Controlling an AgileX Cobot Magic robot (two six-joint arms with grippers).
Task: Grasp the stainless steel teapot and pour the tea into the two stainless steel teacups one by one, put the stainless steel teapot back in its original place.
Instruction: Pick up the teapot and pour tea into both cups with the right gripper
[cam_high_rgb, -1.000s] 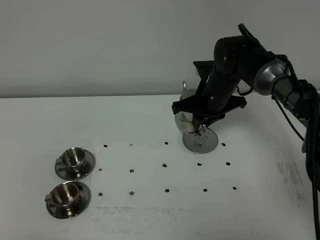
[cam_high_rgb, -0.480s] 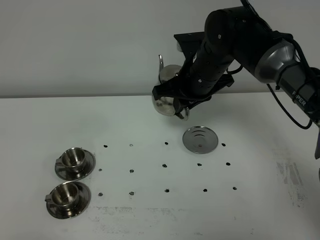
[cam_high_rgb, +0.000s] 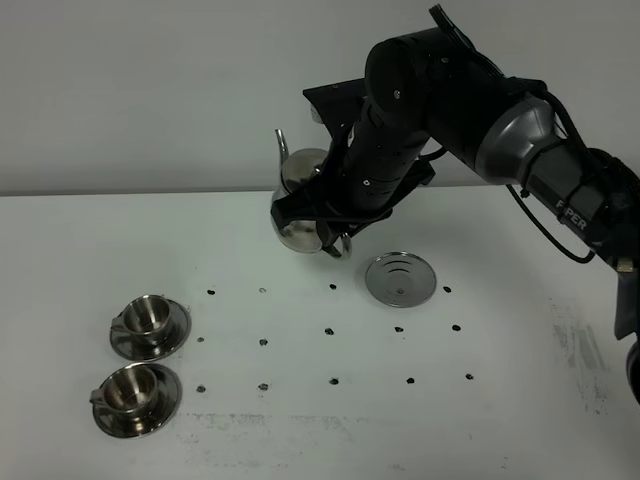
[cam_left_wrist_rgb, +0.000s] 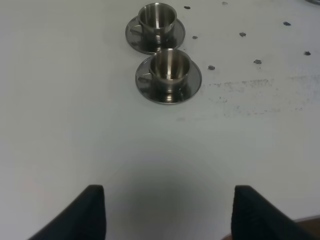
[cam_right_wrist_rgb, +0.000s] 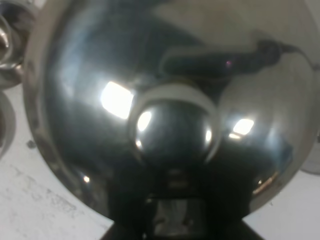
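The stainless steel teapot (cam_high_rgb: 300, 205) hangs in the air above the table's back middle, with my right gripper (cam_high_rgb: 340, 238) shut on its loop handle. In the right wrist view the teapot (cam_right_wrist_rgb: 170, 95) fills the frame, its lid knob (cam_right_wrist_rgb: 172, 132) in the centre. No tea shows. The flat steel disc (cam_high_rgb: 400, 279) lies bare on the table, to the right of and below the pot. The two stainless steel teacups (cam_high_rgb: 150, 318) (cam_high_rgb: 133, 390) stand on saucers at the front left. My left gripper (cam_left_wrist_rgb: 169, 215) is open above bare table, short of the near teacup (cam_left_wrist_rgb: 170, 65) and the far one (cam_left_wrist_rgb: 157, 17).
Rows of small black dots (cam_high_rgb: 330, 329) mark the white table (cam_high_rgb: 500, 420) between the cups and the disc. A grey wall runs behind the table. The right arm's cable (cam_high_rgb: 560, 230) hangs at the right side.
The right arm has lifted the teapot off the steel disc and carried it up and to the left. The disc now lies uncovered. The cups have not moved.
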